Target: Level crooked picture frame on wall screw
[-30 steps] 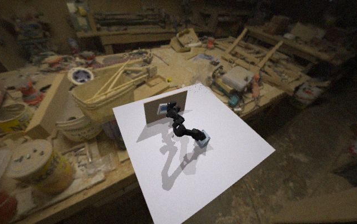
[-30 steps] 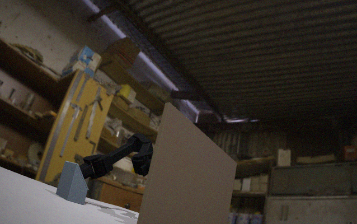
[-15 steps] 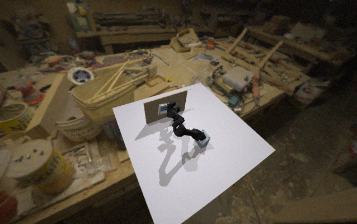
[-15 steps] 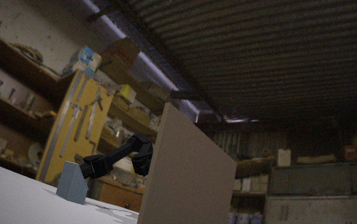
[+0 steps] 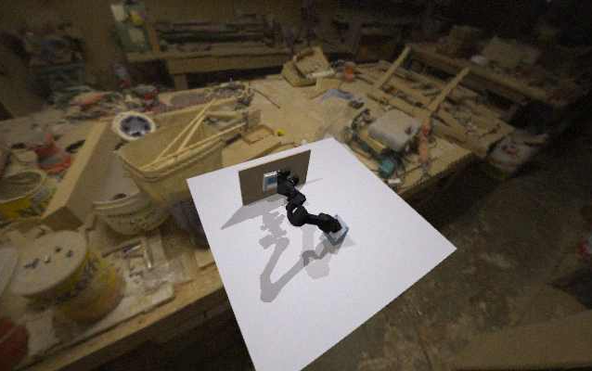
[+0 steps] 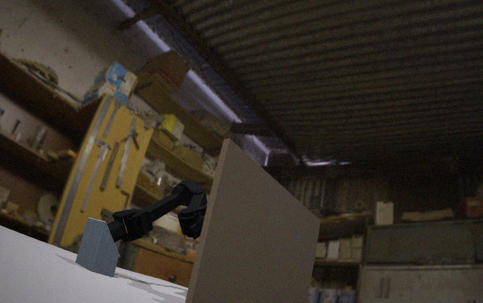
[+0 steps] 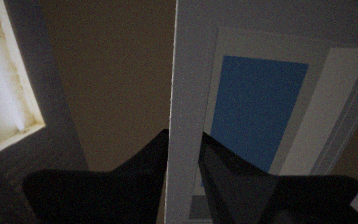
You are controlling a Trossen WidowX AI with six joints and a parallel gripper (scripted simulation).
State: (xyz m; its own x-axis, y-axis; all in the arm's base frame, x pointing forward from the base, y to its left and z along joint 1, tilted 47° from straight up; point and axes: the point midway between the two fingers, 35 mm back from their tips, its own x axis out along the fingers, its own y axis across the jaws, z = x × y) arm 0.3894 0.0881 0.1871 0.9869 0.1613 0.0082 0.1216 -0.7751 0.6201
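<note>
The picture frame [image 5: 265, 186] [image 7: 192, 75], with a pale grey border and a blue picture, is in front of the brown upright panel [image 5: 250, 189] [image 6: 264, 235] [image 7: 115, 75]. My gripper [image 5: 279, 178] [image 7: 182, 135] is shut on the frame's side border, the right side in the top view. In the wrist view one dark fingertip is on each side of the border. The arm covers the right part of the frame in the top view. In the exterior view the panel hides the frame and the fingers. The screw and the notched strip are hidden. I cannot tell whether the frame is level.
The panel stands on a white table top [image 5: 384, 241] [image 6: 18, 265]. The arm's blue-grey base block [image 5: 336, 234] [image 6: 98, 248] stands on it in front of the panel. A cluttered workshop bench with a basket [image 5: 175, 162] and buckets lies beyond the white top.
</note>
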